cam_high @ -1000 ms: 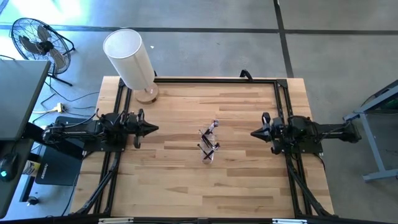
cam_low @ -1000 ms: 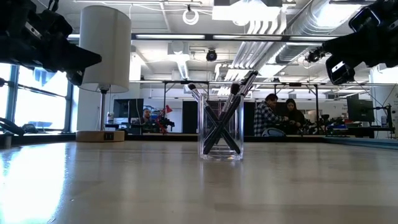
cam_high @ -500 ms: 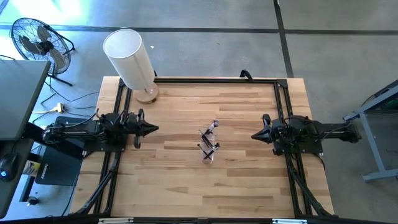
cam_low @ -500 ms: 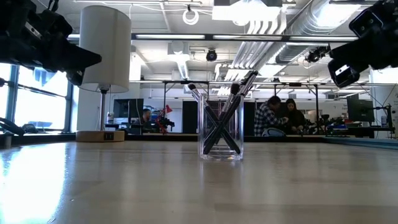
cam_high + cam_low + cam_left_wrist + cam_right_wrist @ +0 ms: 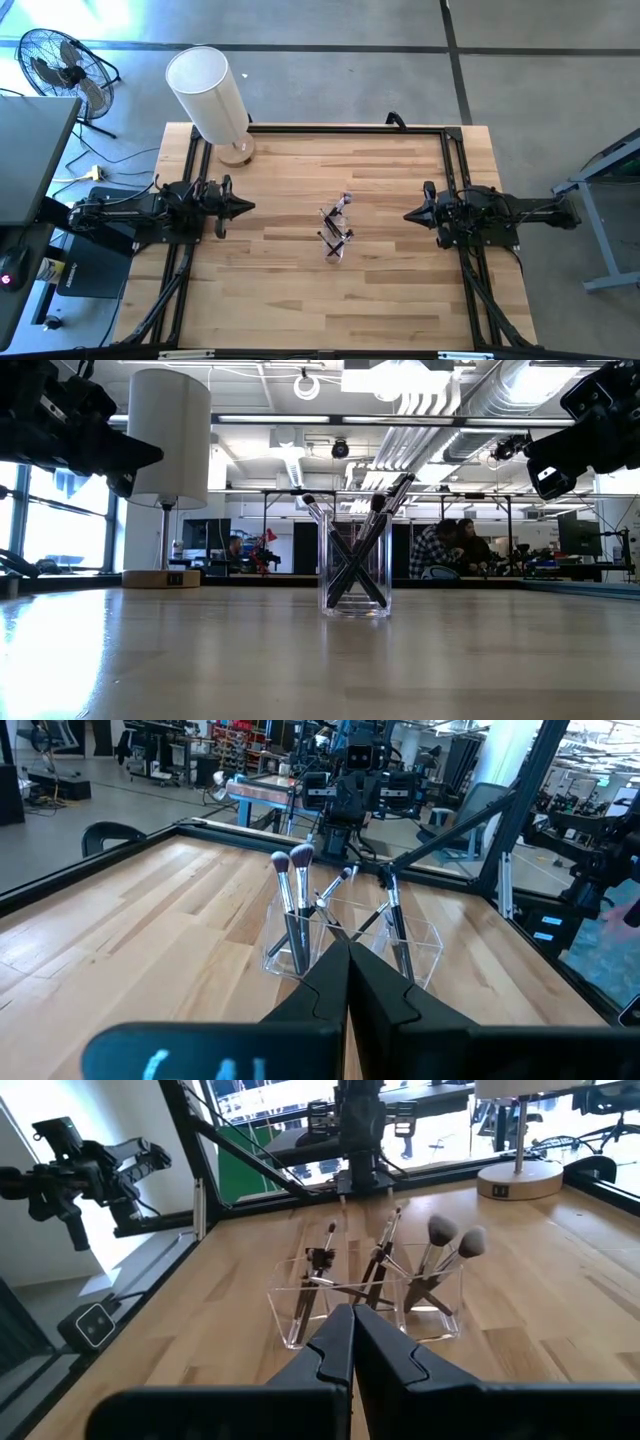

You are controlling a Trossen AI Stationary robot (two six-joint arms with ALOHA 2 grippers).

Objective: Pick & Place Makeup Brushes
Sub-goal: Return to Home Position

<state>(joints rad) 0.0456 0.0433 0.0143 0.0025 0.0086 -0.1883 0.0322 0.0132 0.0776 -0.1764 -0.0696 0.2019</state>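
Standing now: the makeup brushes [image 5: 337, 225] are all in the clear organizer [image 5: 384, 588] near the middle of the table [image 5: 300, 290]; no brush shows loose on the wood.
How they sit: handles down, bristles up. Several lean crossed against each other, with their heads above the rim.
Left pincer [image 5: 245, 207]: at the table's left side, raised off the wood and well apart from the organizer. Its fingers are pressed together with nothing between them.
Right pincer [image 5: 410, 214]: at the right side, also raised and well apart, pointing toward the organizer. Its fingers are closed tight and empty.
Step in hand: my judgement is that both arms are parking; the sorting looks done.
Progress: close to the end, with nothing left to pick up.
Risk one: the organizer looks light, and the slanting brushes load it above its rim. A jolt to the table could probably tip it or shake a brush out.
Risk two: an arm that swung inward or dropped low while settling could clip the brush heads and drag the whole lot over.
Risk three: the leaning brushes prop each other, so if one shifts, others may slide.
Nearby: a white lamp [image 5: 208, 95] stands at the table's far left corner, clear of both arms.
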